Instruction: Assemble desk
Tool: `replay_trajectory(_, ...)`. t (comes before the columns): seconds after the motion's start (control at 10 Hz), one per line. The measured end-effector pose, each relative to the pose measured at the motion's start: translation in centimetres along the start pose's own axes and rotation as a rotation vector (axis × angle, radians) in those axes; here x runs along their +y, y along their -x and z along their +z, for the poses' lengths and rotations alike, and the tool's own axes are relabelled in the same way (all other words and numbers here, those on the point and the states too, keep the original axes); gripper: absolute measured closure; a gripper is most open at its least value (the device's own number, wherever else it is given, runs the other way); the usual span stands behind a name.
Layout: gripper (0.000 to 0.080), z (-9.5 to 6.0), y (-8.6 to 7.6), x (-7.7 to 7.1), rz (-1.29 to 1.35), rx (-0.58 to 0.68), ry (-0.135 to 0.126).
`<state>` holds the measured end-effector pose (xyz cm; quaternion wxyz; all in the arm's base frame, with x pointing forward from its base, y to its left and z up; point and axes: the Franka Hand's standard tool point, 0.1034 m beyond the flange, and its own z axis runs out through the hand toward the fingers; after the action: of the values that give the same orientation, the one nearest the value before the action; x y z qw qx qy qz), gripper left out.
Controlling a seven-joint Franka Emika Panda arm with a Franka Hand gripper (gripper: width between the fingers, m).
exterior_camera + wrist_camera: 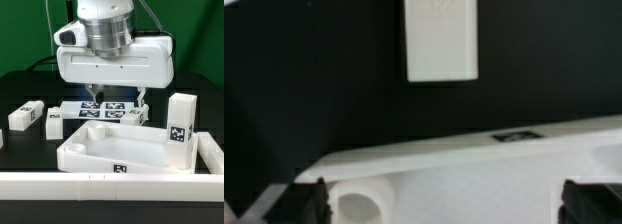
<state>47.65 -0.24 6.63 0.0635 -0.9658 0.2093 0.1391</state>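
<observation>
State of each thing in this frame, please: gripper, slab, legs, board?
gripper: open, empty, above the slab's far edge.
slab: flat on table, rim up.
upright leg: standing on end by the slab, exterior view's right.
outer lying leg: loose on table.
inner lying leg: loose on table, apart from slab.
marker board: flat on table.

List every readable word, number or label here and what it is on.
No words or numbers are readable.
desk slab: black-and-white square tag, pattern only.
upright leg: same kind of tag, no text.
marker board: pattern tags only.
leg on the table, wrist view: faint mark, too blurred to read.
</observation>
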Motion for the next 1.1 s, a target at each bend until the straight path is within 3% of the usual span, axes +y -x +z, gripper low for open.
replay_trajectory(0.5,0.015,0.5,0.9,0.3,0.012,-0.317,0.021)
replay_trajectory(0.7,0.015,1.5,1.1,0.3,-0.034,-0.385,0.023)
replay_trajectory(1.1,0.015,2.2,1.2,-0.1,-0.072,-0.372,0.018)
